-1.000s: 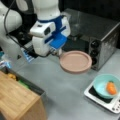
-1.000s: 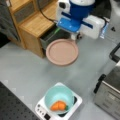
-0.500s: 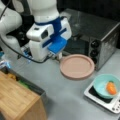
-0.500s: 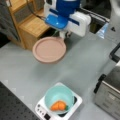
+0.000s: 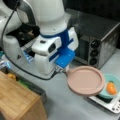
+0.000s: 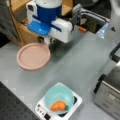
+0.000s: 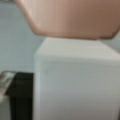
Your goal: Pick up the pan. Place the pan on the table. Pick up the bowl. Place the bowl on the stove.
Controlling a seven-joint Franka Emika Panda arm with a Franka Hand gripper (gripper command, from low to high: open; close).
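Wrist view: the dusty pink-brown round shallow pan (image 7: 72, 18) fills the top, the gripper's white finger (image 7: 77, 80) running down toward the camera.
Pan: flat, raised rim; in both front views it hangs level above the plain grey table (image 6: 75, 67).
Gripper (image 5: 60, 70): pinched on the handle at the pan's edge; pan (image 5: 85, 80) juts toward a front view's right.
Bowl: smooth teal round bowl (image 6: 59, 96) sits on the white square stove (image 6: 75, 103), well apart from the pan (image 6: 33, 55).
Bowl contents: an orange object (image 6: 59, 106).
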